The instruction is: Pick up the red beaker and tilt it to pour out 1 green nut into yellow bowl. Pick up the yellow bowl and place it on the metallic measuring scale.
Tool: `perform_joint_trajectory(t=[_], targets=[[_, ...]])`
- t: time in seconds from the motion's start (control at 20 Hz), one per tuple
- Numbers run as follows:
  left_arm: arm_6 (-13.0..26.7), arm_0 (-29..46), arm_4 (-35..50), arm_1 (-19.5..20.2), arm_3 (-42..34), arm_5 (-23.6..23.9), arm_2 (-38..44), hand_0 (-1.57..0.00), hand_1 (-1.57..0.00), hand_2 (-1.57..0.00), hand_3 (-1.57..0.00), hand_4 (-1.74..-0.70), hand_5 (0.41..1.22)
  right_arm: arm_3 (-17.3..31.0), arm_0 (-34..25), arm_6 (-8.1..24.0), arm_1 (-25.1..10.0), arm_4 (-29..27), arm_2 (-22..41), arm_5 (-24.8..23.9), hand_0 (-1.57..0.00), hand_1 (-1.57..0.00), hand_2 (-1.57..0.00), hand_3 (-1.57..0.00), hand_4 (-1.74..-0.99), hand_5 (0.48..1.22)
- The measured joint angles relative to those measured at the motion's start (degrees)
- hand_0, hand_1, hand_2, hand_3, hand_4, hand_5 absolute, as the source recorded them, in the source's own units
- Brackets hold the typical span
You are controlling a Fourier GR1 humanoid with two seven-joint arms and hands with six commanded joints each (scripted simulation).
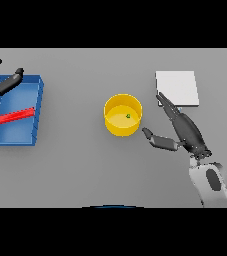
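The right hand (187,131) comes in from about five o'clock in the head view, its fingers straight and spread, the long fingers reaching up toward eleven o'clock and the thumb jutting out toward nine o'clock. It holds nothing. The thumb tip sits just beside the round yellow plastic bowl (122,115), apart from its wall, while the fingertips lie over the lower left corner of the flat pale metallic square measuring scale (177,88).

The yellow bowl stands upright near the middle of the grey table (85,170), with the scale near it at two o'clock. A small green nut (128,116) rests inside, right of centre on the bowl's floor, so the pouring appears done and the bowl move is not yet begun.

Far off at nine o'clock, a shallow blue rectangular tray (15,135) holds the slim red beaker (15,116), lying on its side at a slant. The left hand (4,82) hovers over the tray's upper left corner, fingers loosely spread and gripping nothing.

The risk lies in the grasp. If the thumb drives in before the fingers come round the far wall, the bowl would probably slide toward nine o'clock rather than be caught. A one-sided pinch on the rim could tip it and spill the nut. A low carry could also knock the scale's edge.
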Motion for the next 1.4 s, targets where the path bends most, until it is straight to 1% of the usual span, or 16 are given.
perform_joint_trajectory(t=[0.05, 0.1, 0.2, 0.25, 0.3, 0.45, 0.55, 0.7, 0.85, 0.9, 1.05, 1.1, 1.15, 1.3, 1.35, 1.4], targets=[[0.94, -0.57, -0.01, 0.14, -0.25, 0.04, 0.07, -0.01, -0.01, -0.01, -0.01, -0.8, 0.678, 1.17, -2.31, 0.9, -1.62, 1.59, 0.86, 1.45, 0.0, 0.0, 0.0, 0.0, -1.132, 0.631], [1.67, -0.72, -0.06, -0.06, -0.25, 0.05, -0.1, -0.01, -0.01, -0.01, -0.01, -0.81, 0.683, 1.66, -4.06, -0.42, -3.2, 4.41, 2.65, 2.09, 0.0, 0.0, 0.0, 0.0, -1.137, 0.626], [1.07, 0.1, 0.34, 0.08, -1.14, -0.09, 0.03, 0.0, 0.0, 0.0, 0.0, -0.81, 0.688, 3.61, -7.62, -1.66, -5.86, 8.89, 5.85, 4.28, 0.0, 0.0, 0.0, 0.0, -1.15, 0.63], [1.45, -0.13, 0.54, -0.39, -1.13, -0.09, -0.04, 0.0, 0.0, 0.0, 0.0, -0.81, 0.688, 4.56, -9.88, -1.51, -6.42, 10.8, 7.45, 5.34, 0.0, 0.0, 0.0, 0.0, -1.152, 0.632], [2.01, -0.44, 0.72, -0.41, -0.58, -0.27, 0.14, 0.0, 0.0, 0.0, 0.0, -0.81, 0.688, 5.46, -11.6, -2.8, -7.54, 12.47, 8.86, 6.33, 0.0, 0.0, 0.0, 0.0, -1.157, 0.635], [0.71, 0.01, 0.44, -0.58, -0.12, -0.51, -0.15, 0.0, 0.0, 0.0, 0.0, -0.81, 0.689, 9.35, -16.61, -6.09, -9.38, 16.53, 12.77, 8.7, 0.0, 0.0, 0.0, 0.0, -1.164, 0.641], [0.96, 0.13, 0.62, 0.36, -0.58, -1.01, 0.2, 0.0, 0.0, 0.0, 0.0, -0.81, 0.692, 12.37, -19.52, -7.9, -9.8, 18.64, 15.0, 9.8, 0.0, 0.0, 0.0, 0.0, -1.156, 0.642], [1.08, 0.35, 1.0, 0.44, -1.01, -1.01, 0.49, 0.0, 0.0, 0.0, 0.0, -0.81, 0.695, 16.97, -23.32, -10.06, -8.93, 20.74, 18.03, 11.27, 0.0, 0.0, 0.0, 0.0, -1.156, 0.642], [0.85, 0.86, 1.19, 0.36, -1.02, -1.02, 0.61, 0.0, 0.0, 0.0, 0.0, -0.81, 0.693, 20.19, -26.17, -11.77, -8.23, 21.94, 20.44, 13.47, 0.0, 0.0, 0.0, 0.0, -1.157, 0.652], [1.2, 0.76, 1.21, 0.61, -0.78, -1.15, 0.77, 0.0, 0.0, 0.0, 0.0, -0.81, 0.696, 21.83, -27.65, -11.55, -7.81, 22.54, 21.23, 14.26, 0.0, 0.0, 0.0, 0.0, -1.161, 0.658], [0.05, 1.25, 1.3, 0.99, -1.45, -1.58, 0.73, 0.0, 0.0, 0.0, 0.0, -0.81, 0.7, 23.44, -29.72, -11.52, -7.29, 23.82, 23.59, 17.27, 0.0, 0.0, 0.0, 0.0, -1.164, 0.67], [0.22, 1.03, 0.85, 0.99, -1.01, -1.62, 0.44, 0.0, 0.0, 0.0, 0.0, -0.8, 0.702, 24.62, -30.57, -10.52, -6.67, 24.15, 24.03, 18.04, 0.0, 0.0, 0.0, 0.0, -1.168, 0.673], [0.29, 1.33, 0.83, 1.12, -1.21, -1.4, 0.55, 0.0, 0.0, 0.0, 0.0, -0.8, 0.703, 25.25, -31.66, -10.45, -6.28, 24.51, 24.76, 19.05, 0.0, 0.0, 0.0, 0.0, -1.174, 0.674], [0.21, 0.33, 0.85, 1.02, -0.17, -1.9, 0.6, 0.0, 0.0, 0.0, 0.0, -0.8, 0.703, 29.3, -33.73, -10.15, -4.7, 25.13, 25.83, 19.87, 0.0, 0.0, 0.0, 0.0, -1.184, 0.676], [0.31, 0.17, 0.79, 1.19, -0.15, -2.06, 0.6, 0.0, 0.0, 0.0, 0.0, -0.8, 0.704, 29.96, -33.66, -11.1, -5.19, 25.32, 26.06, 19.81, 0.0, 0.0, 0.0, -0.01, -1.186, 0.684], [0.17, 0.13, 0.47, 1.25, 0.42, -2.04, 0.5, 0.0, 0.0, 0.0, 0.0, -0.79, 0.708, 30.87, -34.34, -10.87, -4.68, 25.39, 26.15, 19.88, 0.0, 0.0, 0.0, -0.01, -1.188, 0.693]])
